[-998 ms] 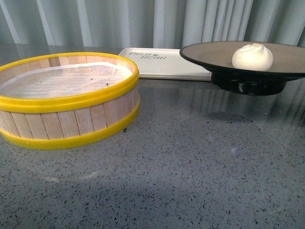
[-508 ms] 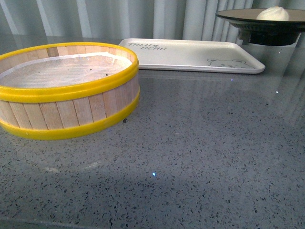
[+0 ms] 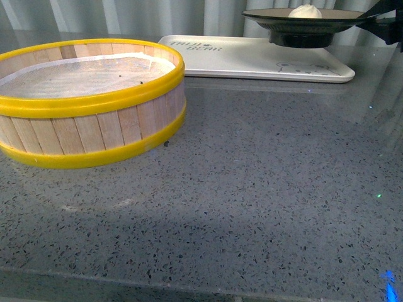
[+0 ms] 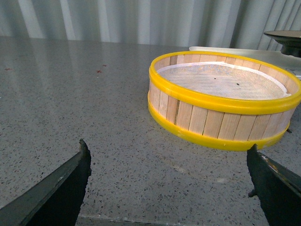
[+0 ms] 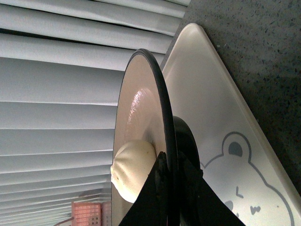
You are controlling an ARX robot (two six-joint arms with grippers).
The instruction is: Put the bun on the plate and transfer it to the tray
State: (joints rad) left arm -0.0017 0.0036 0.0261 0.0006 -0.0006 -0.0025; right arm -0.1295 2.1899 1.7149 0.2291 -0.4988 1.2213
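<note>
While the right tool [image 5: 170, 175] pinches the plate [image 3: 261, 15] by its rim, the plate hangs over the tray [image 3: 239, 60], with the bun [image 3: 305, 11] riding on it. Left tool [image 4: 167, 146] is spread wide and empty over the worktop [image 3: 252, 189]. Risk: with a one-sided grip, a tilt while lowering could roll the bun off or slip the plate.

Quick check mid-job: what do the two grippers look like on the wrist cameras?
Left gripper: two matte black fingers, wedge-shaped, broad at the base and tapering to pointed tips. Right gripper: also plain black, with flat fingers that narrow toward the tips. No cables, markings or coloured pads show in either wrist view.
</note>
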